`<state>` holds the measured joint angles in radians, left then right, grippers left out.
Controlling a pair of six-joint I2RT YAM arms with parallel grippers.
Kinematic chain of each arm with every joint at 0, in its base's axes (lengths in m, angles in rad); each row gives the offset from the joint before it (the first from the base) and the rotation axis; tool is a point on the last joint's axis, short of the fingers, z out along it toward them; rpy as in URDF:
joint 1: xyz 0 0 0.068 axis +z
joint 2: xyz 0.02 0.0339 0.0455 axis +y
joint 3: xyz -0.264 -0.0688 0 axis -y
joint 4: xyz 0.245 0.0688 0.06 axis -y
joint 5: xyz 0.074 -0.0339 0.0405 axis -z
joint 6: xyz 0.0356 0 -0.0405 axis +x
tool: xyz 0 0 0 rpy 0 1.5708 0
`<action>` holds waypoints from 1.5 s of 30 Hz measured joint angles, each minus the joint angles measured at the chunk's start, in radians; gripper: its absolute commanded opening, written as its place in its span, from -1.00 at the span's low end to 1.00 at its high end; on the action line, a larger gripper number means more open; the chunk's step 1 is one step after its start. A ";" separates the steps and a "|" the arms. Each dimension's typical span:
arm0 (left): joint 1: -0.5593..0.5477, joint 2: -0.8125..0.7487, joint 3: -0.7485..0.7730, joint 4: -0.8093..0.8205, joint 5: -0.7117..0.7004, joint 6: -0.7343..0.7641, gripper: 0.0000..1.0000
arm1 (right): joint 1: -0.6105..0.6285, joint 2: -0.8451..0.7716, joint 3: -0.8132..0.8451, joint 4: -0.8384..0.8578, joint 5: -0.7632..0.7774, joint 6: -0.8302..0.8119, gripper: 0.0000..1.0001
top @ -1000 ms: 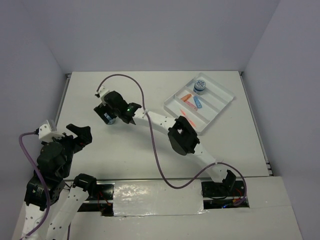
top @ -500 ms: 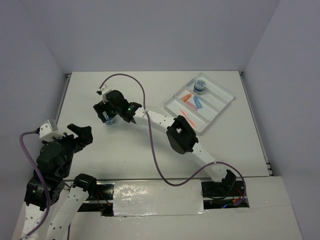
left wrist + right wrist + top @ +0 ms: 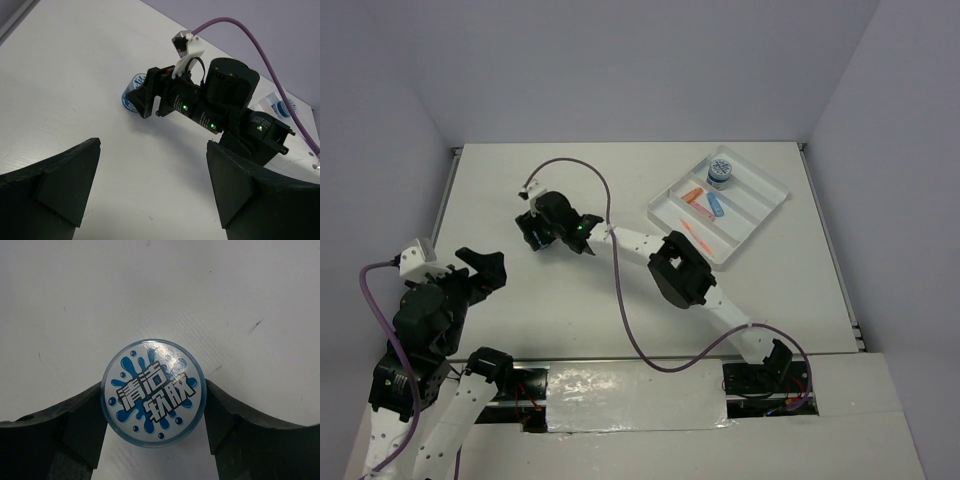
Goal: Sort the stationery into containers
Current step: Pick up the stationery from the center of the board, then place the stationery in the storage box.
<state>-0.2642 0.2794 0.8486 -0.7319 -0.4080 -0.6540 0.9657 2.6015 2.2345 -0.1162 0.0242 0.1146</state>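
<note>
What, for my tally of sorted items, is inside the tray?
The tray holds a tub, an orange capsule, a pink capsule, a blue capsule and an orange pen. The right arm overlaps its near edge and may hide something there.

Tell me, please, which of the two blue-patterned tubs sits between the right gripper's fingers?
The tub on the bare table; the other tub stands inside the tray.

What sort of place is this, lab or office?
Likely a lab robot test cell: bare white tabletop boxed in by blank pale walls, black robot arms, left and right, bolted at its near edge, and just a white four-compartment plastic tray and two round blue-patterned tubs as props.
</note>
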 measured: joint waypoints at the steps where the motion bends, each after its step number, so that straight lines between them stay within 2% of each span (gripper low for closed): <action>1: 0.000 0.000 0.000 0.000 0.002 0.000 0.99 | 0.002 -0.024 -0.055 0.044 0.009 -0.002 -0.37; 4: 0.000 0.000 0.000 0.001 0.007 0.001 0.99 | 0.006 -0.122 -0.238 0.133 0.031 -0.006 -0.39; 11: 0.000 0.000 0.000 0.003 0.023 0.004 0.99 | -0.038 -0.475 -0.617 0.156 0.112 0.000 -0.39; 15: 0.000 -0.001 -0.001 0.007 0.033 0.018 0.99 | -0.235 -0.706 -0.717 0.135 0.179 0.062 -0.37; 18: 0.000 -0.001 -0.003 0.014 0.048 0.024 0.99 | -0.491 -0.803 -0.749 0.120 0.236 0.154 -0.38; 22: 0.000 0.003 -0.005 0.021 0.063 0.026 0.99 | -0.780 -0.820 -0.819 0.077 0.326 0.240 -0.39; 25: 0.000 0.012 -0.005 0.027 0.074 0.027 0.99 | -0.871 -0.806 -0.874 -0.007 0.362 0.276 -0.40; 37: 0.000 0.028 -0.005 0.042 0.100 0.049 0.99 | -0.885 -0.699 -0.877 -0.032 0.315 0.298 -0.33; 45: 0.000 0.032 -0.005 0.045 0.101 0.050 0.99 | -0.941 -0.627 -0.758 -0.103 0.258 0.312 -0.23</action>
<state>-0.2642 0.3119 0.8440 -0.6872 -0.3069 -0.6041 0.0250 1.9747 1.4765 -0.2192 0.2821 0.4271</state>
